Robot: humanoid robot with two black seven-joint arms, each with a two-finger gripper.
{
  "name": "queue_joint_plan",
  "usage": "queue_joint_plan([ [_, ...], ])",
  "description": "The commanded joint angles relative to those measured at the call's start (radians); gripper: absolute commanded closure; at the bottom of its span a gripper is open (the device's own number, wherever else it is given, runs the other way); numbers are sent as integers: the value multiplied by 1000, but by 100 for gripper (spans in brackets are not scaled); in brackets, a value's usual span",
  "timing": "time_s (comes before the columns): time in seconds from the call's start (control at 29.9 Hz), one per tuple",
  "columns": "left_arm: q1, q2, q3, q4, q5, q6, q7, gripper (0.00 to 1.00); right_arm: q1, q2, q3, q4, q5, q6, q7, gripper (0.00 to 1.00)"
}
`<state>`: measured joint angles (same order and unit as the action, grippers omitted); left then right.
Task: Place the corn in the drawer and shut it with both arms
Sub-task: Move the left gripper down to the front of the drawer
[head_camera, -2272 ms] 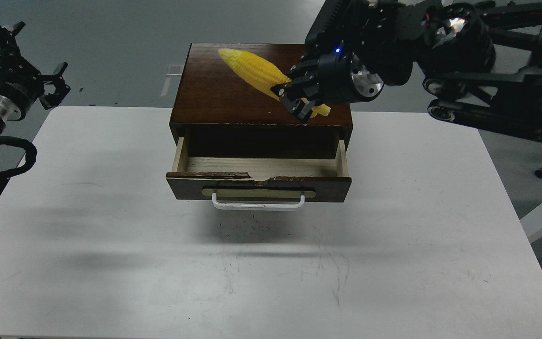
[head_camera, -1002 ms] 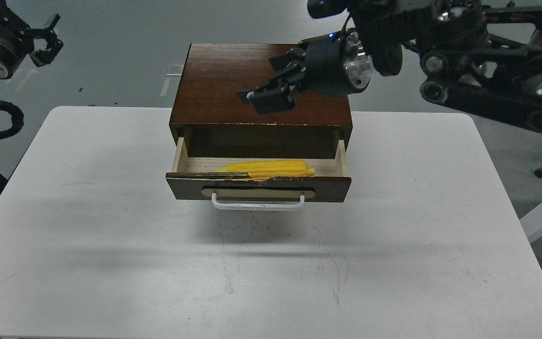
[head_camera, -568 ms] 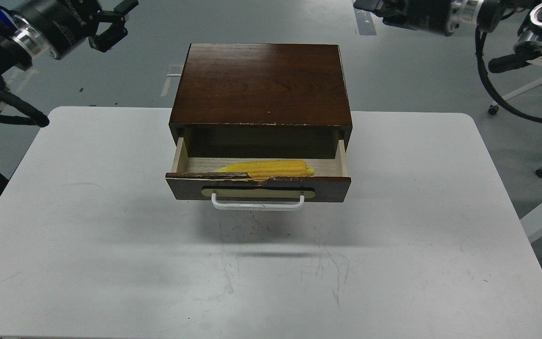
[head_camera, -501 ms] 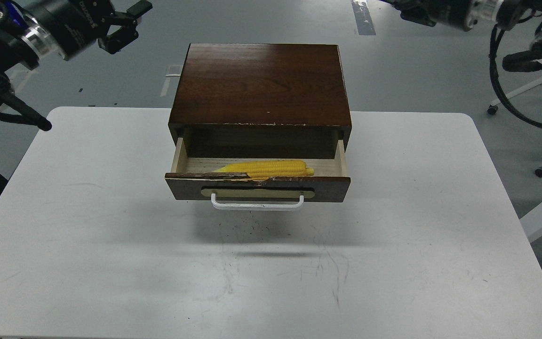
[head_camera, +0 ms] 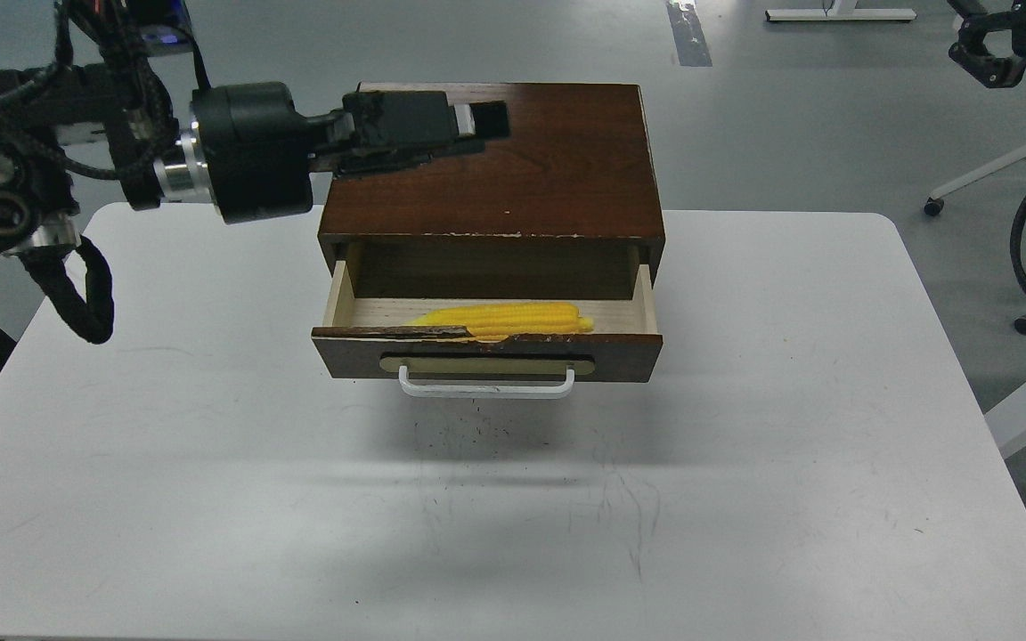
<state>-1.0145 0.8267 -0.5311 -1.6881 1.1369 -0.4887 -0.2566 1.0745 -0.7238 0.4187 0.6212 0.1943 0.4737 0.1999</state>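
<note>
The corn (head_camera: 502,319) now lies in the open drawer (head_camera: 488,353); the right claw (head_camera: 989,60) has withdrawn to the upper right, its state unclear. The left claw (head_camera: 477,126), state also unclear, has swung over the cabinet (head_camera: 531,178); closing remains.

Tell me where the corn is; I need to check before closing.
In the head view the corn lies inside the open drawer, centre, just behind its chipped front edge.

Corn (head_camera: 502,319) lies in the open drawer (head_camera: 488,354), against its front. The cabinet (head_camera: 522,178) sits mid-table (head_camera: 210,499), toward the back. Left gripper (head_camera: 477,125) over the cabinet's top, back-left; right gripper (head_camera: 985,62) far right, well apart.
</note>
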Motion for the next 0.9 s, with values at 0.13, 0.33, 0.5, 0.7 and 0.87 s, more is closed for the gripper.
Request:
queue_joint_plan([
  [0.13,50,-43,54,-76,223,0,-1,100,-120,20,107,6,91,15,3,0],
  [0.33,141,-38,71,-76,369,0,-4,100,-136,21,175,5,91,15,3,0],
  [0.5,226,-40,71,-76,397,0,-1,100,-136,21,183,-9,90,15,3,0],
  [0.7,284,-50,85,-65,653,0,0,100,-136,21,183,-8,90,15,9,0],
  [0.87,287,-80,94,-56,675,0,4,100,-136,21,189,-8,90,15,9,0],
])
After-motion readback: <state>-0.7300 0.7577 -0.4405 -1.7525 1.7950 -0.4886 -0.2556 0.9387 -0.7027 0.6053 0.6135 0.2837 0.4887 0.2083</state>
